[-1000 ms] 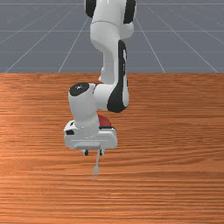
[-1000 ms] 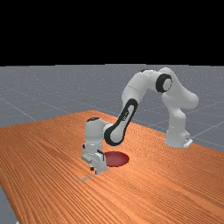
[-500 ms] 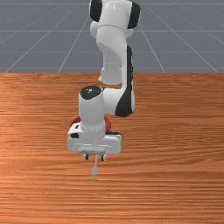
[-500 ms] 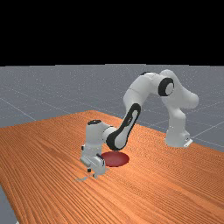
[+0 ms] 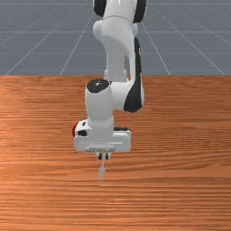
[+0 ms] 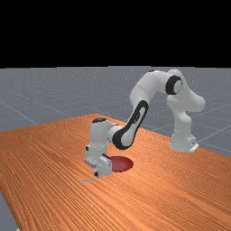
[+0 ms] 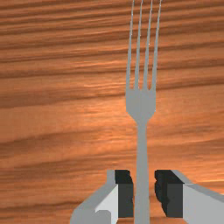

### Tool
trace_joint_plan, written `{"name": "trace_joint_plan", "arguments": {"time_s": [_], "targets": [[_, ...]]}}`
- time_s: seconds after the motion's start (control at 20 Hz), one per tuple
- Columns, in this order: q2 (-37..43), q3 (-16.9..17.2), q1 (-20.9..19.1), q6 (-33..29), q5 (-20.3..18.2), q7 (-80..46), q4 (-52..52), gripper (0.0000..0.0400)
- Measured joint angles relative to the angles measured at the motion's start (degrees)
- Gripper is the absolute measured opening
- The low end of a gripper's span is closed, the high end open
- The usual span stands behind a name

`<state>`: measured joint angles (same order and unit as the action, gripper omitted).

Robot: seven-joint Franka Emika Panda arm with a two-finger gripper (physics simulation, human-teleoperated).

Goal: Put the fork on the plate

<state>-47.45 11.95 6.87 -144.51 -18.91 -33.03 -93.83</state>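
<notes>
Near the middle of the front view, my gripper (image 5: 103, 156) is shut on the handle of the grey fork (image 5: 102, 169), whose tines point toward the front edge of the table. In the wrist view the handle of the fork (image 7: 141, 105) runs between the dark pads of my gripper (image 7: 144, 193), tines pointing away from the hand. The far view has the fork (image 6: 86, 180) seemingly slightly above the wood. The red plate (image 6: 122, 164) lies behind my hand, toward the arm's base; in the front view my hand covers most of the plate (image 5: 74, 131).
The orange-brown table (image 5: 180, 180) extends on both sides of my hand. In the far view the arm's base (image 6: 182, 143) stands beyond the plate, near the far right edge of the table.
My fingers have closed in on the fork's handle. Hand and fork have risen together and moved a little toward the front view's right. The plate has stayed in place.
</notes>
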Motion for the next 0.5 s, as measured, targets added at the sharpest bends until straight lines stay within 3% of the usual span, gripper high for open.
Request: {"name": "trace_joint_plan", "arguments": {"time_s": [0.25, 0.5], "targets": [[7.6, 0.8, 1.2, 6.2, 0.7, -2.4, 2.1, 0.0088], [25.4, 2.9, 4.2, 8.2, 3.3, -3.8, -18.3, 0.0088]]}}
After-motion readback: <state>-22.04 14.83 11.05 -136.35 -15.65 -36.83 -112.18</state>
